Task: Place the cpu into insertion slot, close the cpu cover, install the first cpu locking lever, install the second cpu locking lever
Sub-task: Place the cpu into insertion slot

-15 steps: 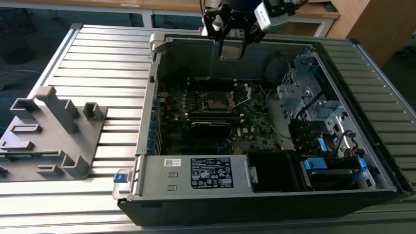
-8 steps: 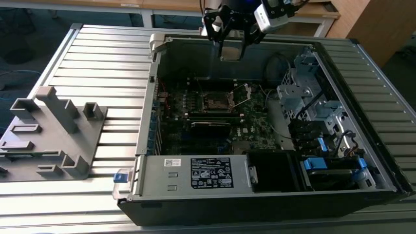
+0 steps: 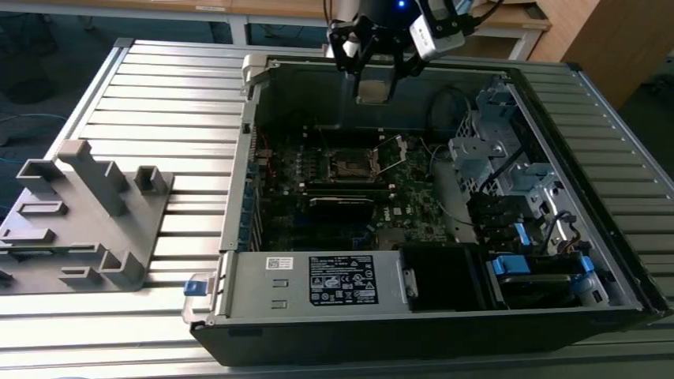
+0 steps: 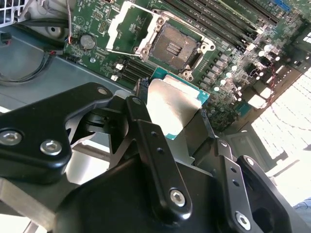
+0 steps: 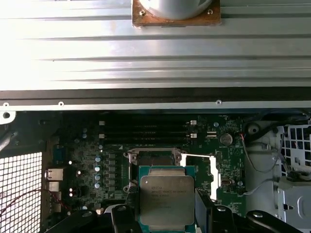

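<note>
Second wrist view: gripper (image 4: 171,105) clamps the cpu (image 4: 176,99), seemingly above insertion slot (image 4: 175,46).

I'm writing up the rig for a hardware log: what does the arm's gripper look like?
The gripper is matt black: flat, angular linkage bars joined by round silver screw heads. In the exterior view a light grey camera box and black cables sit beside it, under a blue light.

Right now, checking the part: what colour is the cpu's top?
The cpu top is dull silver-grey, green-edged; clearest in the first wrist view.
</note>
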You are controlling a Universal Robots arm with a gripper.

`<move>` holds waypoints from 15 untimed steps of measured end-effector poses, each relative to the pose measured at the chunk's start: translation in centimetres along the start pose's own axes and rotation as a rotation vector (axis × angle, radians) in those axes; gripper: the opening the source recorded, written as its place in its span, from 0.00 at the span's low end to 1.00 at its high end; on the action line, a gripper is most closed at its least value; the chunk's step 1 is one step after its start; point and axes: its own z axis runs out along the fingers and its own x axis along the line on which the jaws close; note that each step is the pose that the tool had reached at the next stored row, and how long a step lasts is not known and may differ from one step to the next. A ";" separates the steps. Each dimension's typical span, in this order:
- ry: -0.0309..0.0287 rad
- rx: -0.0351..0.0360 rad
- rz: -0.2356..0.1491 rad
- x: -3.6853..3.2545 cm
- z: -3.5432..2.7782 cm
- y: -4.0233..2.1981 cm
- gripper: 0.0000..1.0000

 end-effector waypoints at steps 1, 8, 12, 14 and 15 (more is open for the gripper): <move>0.0000 0.0001 0.000 0.01 0.16 -0.01 0.54; 0.0000 0.0006 0.000 0.23 1.37 -0.13 0.54; 0.0001 0.0015 0.000 0.28 1.56 -0.15 0.54; 0.0001 0.0015 0.000 0.28 1.56 -0.15 0.54; 0.0000 0.0014 0.000 0.28 1.56 -0.15 0.54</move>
